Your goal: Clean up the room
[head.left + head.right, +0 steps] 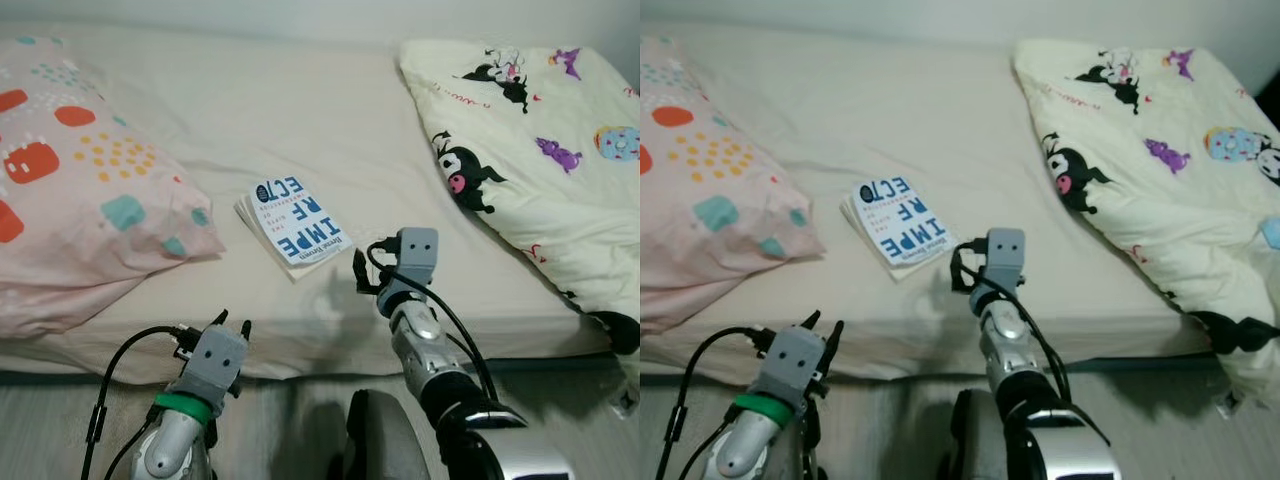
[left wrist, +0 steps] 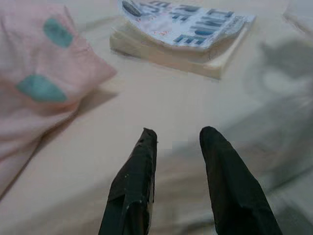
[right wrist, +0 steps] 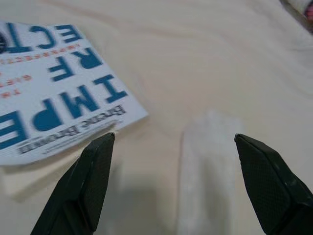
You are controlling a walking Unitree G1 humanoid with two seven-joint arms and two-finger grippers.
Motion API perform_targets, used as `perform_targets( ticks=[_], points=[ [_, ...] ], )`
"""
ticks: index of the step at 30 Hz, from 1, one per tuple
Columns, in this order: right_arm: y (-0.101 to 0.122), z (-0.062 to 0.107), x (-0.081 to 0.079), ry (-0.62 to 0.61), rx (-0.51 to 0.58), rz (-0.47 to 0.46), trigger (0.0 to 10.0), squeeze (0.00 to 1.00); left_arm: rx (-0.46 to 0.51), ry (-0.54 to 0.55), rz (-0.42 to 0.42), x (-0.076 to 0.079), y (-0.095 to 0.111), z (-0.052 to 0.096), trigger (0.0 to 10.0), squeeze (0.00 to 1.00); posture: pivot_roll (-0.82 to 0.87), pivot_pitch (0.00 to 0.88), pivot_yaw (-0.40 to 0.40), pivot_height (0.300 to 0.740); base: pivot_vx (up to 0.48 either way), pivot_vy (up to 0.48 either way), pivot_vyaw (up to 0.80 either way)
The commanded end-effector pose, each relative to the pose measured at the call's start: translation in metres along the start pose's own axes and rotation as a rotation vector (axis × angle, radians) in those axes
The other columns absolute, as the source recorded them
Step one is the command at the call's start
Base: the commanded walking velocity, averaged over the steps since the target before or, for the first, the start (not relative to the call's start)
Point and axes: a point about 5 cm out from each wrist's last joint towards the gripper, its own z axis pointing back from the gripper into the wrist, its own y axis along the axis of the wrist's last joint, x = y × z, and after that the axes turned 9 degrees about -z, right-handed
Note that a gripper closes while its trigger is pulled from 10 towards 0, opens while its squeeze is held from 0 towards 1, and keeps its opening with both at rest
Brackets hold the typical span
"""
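Book (image 1: 293, 228) flat on bed (image 1: 330, 120), between two pillows, long axis diagonal. Right end effector (image 3: 173, 183) spread wide, just beside its near corner, nearer than left end effector (image 2: 177, 142), narrowly parted.

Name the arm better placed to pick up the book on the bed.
Right. The right pincer is open over the bed beside the book, one finger at its corner. The left pincer hangs back at the mattress edge.

Left tool (image 2: 178, 139) fingers parted above sheet (image 2: 161, 110); book (image 2: 183, 36) beyond; pillow (image 2: 41, 83) beside.
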Motion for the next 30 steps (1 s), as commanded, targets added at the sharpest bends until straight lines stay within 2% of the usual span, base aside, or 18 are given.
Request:
perform_targets(
  ticks=[1,5,6,7,8,12,15,18,25,30],
  points=[
    [-0.004,0.001,0.005,-0.025,-0.022,0.008,10.0,1.00,-0.028,-0.008,0.013,0.000,-0.003,0.006,10.0,0.00,0.17,0.250,-0.083,0.586,0.000,0.000,0.00],
    [-0.003,-0.001,0.007,-0.063,-0.044,0.069,10.0,1.00,-0.041,-0.009,-0.010,-0.008,0.000,0.015,10.0,0.00,0.18,0.263,-0.080,0.586,0.000,0.000,0.00],
    [-0.007,0.000,0.008,-0.078,-0.072,0.059,10.0,0.29,-0.045,-0.016,-0.026,-0.013,0.001,0.020,10.0,0.00,0.22,0.292,-0.069,0.586,0.000,0.000,0.00],
    [-0.007,0.000,0.008,-0.078,-0.072,0.059,10.0,0.29,-0.045,-0.016,-0.026,-0.013,0.001,0.020,10.0,0.00,0.22,0.292,-0.069,0.586,0.000,0.000,0.00],
    [-0.009,0.000,0.008,-0.087,-0.092,0.048,10.0,0.00,-0.047,-0.022,-0.037,-0.017,0.002,0.023,10.0,0.00,0.22,0.296,-0.068,0.586,0.000,0.000,0.00],
    [-0.016,0.001,0.008,-0.098,-0.146,0.019,10.0,0.00,-0.061,-0.019,-0.056,-0.027,0.001,0.029,10.0,0.00,0.23,0.318,-0.063,0.586,0.000,0.000,0.00],
    [-0.021,0.003,0.010,-0.121,-0.173,0.037,10.0,0.00,-0.084,-0.007,-0.068,-0.039,0.001,0.034,10.0,0.00,0.25,0.328,-0.055,0.586,0.000,0.000,0.00],
    [-0.021,0.004,0.016,-0.161,-0.180,0.050,10.0,0.00,-0.089,-0.015,-0.082,-0.042,0.001,0.036,10.0,0.00,0.26,0.334,-0.053,0.586,0.000,0.000,0.00],
    [-0.015,0.004,0.025,-0.208,-0.134,0.077,10.0,0.00,-0.109,-0.030,-0.108,-0.050,0.004,0.049,10.0,0.00,0.30,0.344,-0.037,0.586,0.000,0.000,0.00],
    [-0.011,0.004,0.032,-0.256,-0.110,0.049,10.0,0.00,-0.130,-0.042,-0.119,-0.056,0.006,0.056,10.0,0.00,0.32,0.347,-0.031,0.586,0.000,0.000,0.00]
  ],
)
